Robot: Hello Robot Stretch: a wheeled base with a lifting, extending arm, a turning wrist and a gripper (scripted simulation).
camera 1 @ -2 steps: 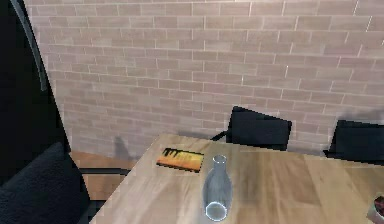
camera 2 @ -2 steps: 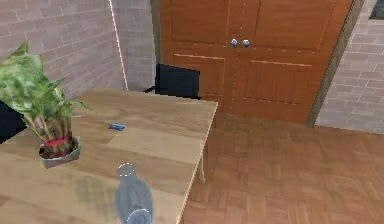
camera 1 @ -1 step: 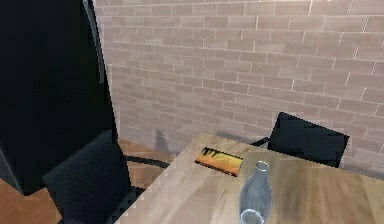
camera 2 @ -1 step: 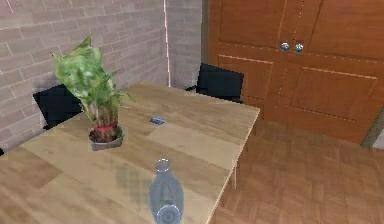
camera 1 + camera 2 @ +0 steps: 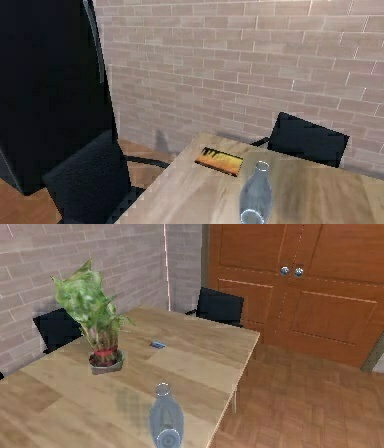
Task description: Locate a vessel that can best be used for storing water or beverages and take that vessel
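Bottle stands upright on the table, at its end nearest you, on your arm's side; the gripper's state you cannot tell.

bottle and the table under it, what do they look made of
Bottle: clear glass or plastic, can't tell which; the tabletop shows through its glossy body. Table: light wood with a matte finish, judging by the plank lines and grain.
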